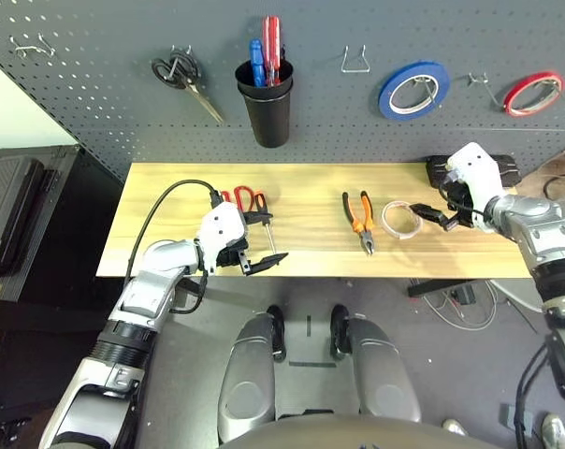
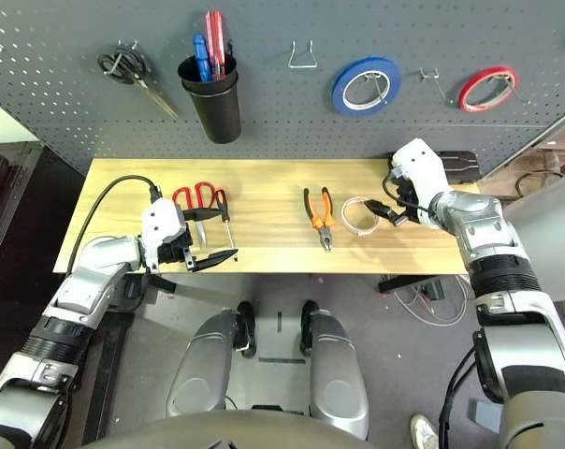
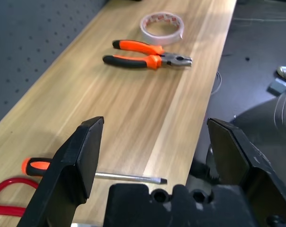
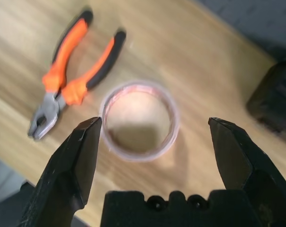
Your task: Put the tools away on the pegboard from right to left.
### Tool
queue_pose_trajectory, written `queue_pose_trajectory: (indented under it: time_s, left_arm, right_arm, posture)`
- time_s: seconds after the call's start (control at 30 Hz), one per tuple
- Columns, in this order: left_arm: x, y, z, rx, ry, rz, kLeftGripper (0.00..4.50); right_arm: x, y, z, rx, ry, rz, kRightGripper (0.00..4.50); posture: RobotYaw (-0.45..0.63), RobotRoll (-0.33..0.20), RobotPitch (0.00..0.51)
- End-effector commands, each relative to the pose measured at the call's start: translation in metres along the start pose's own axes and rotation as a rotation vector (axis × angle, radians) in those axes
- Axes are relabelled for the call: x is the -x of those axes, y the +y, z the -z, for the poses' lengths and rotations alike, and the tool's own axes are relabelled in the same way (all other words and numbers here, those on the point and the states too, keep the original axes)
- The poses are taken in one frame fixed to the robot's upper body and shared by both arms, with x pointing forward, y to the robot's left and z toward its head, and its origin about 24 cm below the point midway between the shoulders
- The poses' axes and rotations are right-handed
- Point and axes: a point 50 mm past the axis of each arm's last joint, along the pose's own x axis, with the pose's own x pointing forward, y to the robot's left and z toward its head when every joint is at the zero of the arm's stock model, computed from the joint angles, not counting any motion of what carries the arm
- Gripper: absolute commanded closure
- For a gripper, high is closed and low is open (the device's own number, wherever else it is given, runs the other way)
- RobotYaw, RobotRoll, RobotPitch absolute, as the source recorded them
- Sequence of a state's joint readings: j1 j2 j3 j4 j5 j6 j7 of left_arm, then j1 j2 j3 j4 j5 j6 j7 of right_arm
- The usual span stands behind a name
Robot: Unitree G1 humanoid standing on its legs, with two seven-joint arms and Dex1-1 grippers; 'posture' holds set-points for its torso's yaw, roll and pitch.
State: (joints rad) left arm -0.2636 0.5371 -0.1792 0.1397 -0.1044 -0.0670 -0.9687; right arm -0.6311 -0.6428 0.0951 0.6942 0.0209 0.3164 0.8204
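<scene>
- The whitish, translucent tape roll point(image 4: 139, 120) is seen lying flat on the light wooden table point(image 1: 301, 253), the rightmost of the tools, with the orange-and-black-handled pliers point(image 1: 359, 221) just beside it.
- The right gripper point(image 1: 439, 216) is held just beside the roll with its black fingers spread wide and nothing between them; in the right wrist view the roll is framed between the fingers.
- The left gripper point(image 1: 247, 245) is likewise spread wide and empty, poised over the slim black-and-orange-handled screwdriver point(image 3: 93, 174), next to the red-handled scissors point(image 1: 243, 198).
- On the dark grey perforated pegboard point(image 1: 95, 94), a bare wire hook point(image 1: 356, 60) is visible between the black cup point(image 1: 267, 108) and the blue tape roll point(image 1: 413, 90).
- A thin, low roll is judged easy to push away: if one finger lands on its rim, it could be slid into the pliers.
- A soft ring may be squashed or tipped if it is clamped off-centre.
- The order could be broken if the screwdriver is lifted first.
</scene>
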Motion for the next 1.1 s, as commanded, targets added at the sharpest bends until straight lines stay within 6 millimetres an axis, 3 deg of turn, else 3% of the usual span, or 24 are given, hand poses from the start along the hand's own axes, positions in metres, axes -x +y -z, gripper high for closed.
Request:
queue_pose_trajectory:
  time_s: [0.03,0.43,0.8,0.9,1.1]
  left_arm:
    - [-0.001,-0.005,0.007,-0.001,0.039,0.021,0.04]
    - [0.005,-0.012,0.004,-0.008,0.051,0.026,0.04]
    - [0.012,-0.017,0.003,-0.002,0.076,0.013,0.04]
    - [0.013,-0.018,0.002,0.000,0.079,0.012,0.00]
    - [0.014,-0.020,0.002,0.002,0.085,0.014,0.00]
  right_arm:
    - [-0.008,0.005,0.009,0.019,0.073,-0.054,0.00]
    - [-0.033,0.023,0.022,0.092,0.211,-0.177,0.00]
    - [-0.049,0.035,0.031,0.152,0.287,-0.160,0.00]
    - [-0.050,0.037,0.032,0.166,0.299,-0.150,0.92]
    - [-0.052,0.039,0.036,0.194,0.309,-0.141,3.23]
  posture:
    - [0.03,0.000,0.314]
    - [0.07,0.000,0.355]
    - [0.12,0.000,0.369]
    - [0.12,0.000,0.372]
    - [0.12,0.000,0.378]
